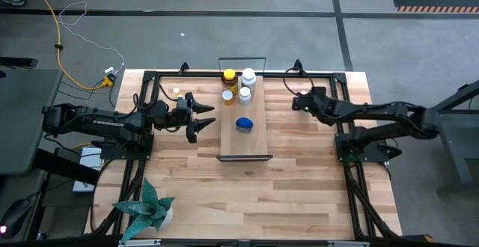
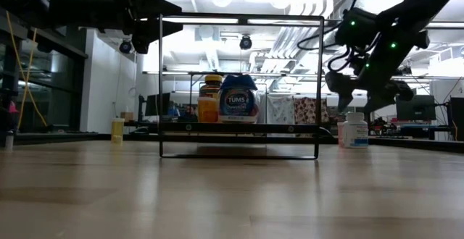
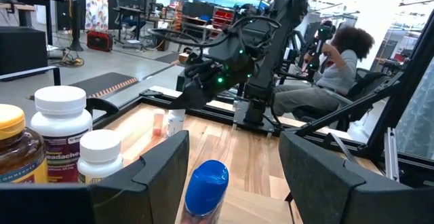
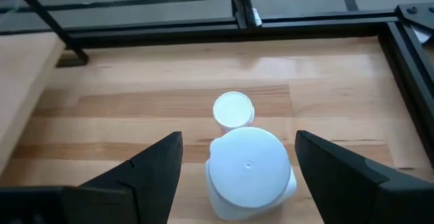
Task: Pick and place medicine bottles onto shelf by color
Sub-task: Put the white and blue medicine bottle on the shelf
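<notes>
From above, the shelf (image 1: pixel 243 112) lies lengthwise in the middle of the table (image 1: pixel 299 180). At its far end stand an amber bottle with a yellow cap (image 1: pixel 229 77), a white bottle (image 1: pixel 248 77) beside it, and two smaller white-capped ones (image 1: pixel 227 96) (image 1: pixel 245 94) just nearer. A blue-capped bottle (image 1: pixel 245 123) sits alone near the shelf's middle. The left hand (image 1: pixel 202 120) hovers just off the shelf's left edge, fingers spread and holding nothing. The right hand (image 1: pixel 299 101) hangs over the table right of the shelf. A small bottle (image 1: pixel 177 90) stands on the table behind the left arm.

At table height, the amber bottle and the blue-capped bottle, labelled TUMS (image 2: pixel 238 100), show inside the shelf's black frame. A white bottle (image 2: pixel 353 131) stands on the table under the right hand (image 2: pixel 366 98). A yellowish bottle (image 2: pixel 117 129) stands far left, probably the small one seen from above.

The left wrist view looks across the shelf: blue cap (image 3: pixel 206 185) between its own spread fingers, and more small bottles (image 3: pixel 175 123) on the table beyond.

The right wrist view looks down on two white caps, a large bottle (image 4: pixel 249 172) and a small one (image 4: pixel 233 110) touching it, on bare table; the fingers stand wide apart to either side, empty.

I judge the sorting past halfway: five bottles shelved, at least three still on the table, the large white one apparently next.
</notes>
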